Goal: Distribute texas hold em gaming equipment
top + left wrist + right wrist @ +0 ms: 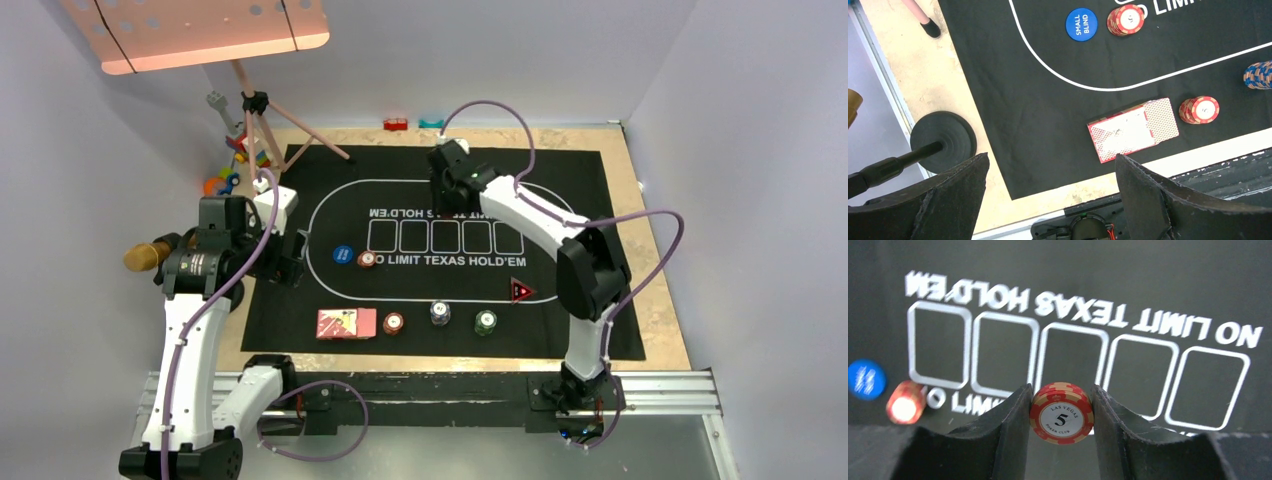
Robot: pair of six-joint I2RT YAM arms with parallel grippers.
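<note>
My right gripper (1062, 399) is shut on a small stack of red poker chips (1062, 412) marked 5, held above the mat's row of card boxes; from above, the right gripper (447, 200) hangs over the mat's far side. My left gripper (1052, 159) is open and empty over the mat's near left corner. A blue small-blind button (1081, 24) and red chips (1125, 19) lie together. Red-backed cards (1133, 130) sit beside another red stack (1199, 110). Blue and orange chips (440, 313), green chips (485, 322) and a triangular marker (520, 291) lie near the mat's front.
A stand with a pink tray (255, 105) rises at the back left, a thin black-tipped leg (943, 141) on the wood beside the mat. Colourful toy pieces (235, 165) lie by it. Small red (396, 124) and teal (431, 123) blocks sit at the far edge.
</note>
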